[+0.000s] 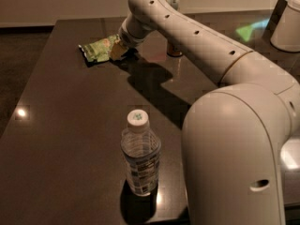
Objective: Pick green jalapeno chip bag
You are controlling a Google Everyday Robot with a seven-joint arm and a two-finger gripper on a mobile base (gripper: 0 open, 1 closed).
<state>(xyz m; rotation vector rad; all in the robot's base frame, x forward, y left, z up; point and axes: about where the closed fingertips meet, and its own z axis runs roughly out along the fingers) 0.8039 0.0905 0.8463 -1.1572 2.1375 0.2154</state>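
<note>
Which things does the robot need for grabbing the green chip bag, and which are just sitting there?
Needed:
green jalapeno chip bag
gripper, down at the bag's end

Just sitting there:
water bottle
soda can
table

So colour-wise: the chip bag (97,51) is showing up light green with paler, whitish crinkled ends and some yellowish patches. The tool (119,50) is sitting right at the bag's right-hand end and is looking yellowish-tan against it. The arm (197,32) is coming across as plain off-white with a row of small dark dots along it. The tabletop (65,135) is reading as glossy dark brown and is picking up a green glow (248,32) near the far right. The bottle (139,156) is looking clear, wearing a white cap (138,118) and a pale label (140,172) with dark print. The can (174,51) peeking out behind the arm is showing bronze-orange.
</note>
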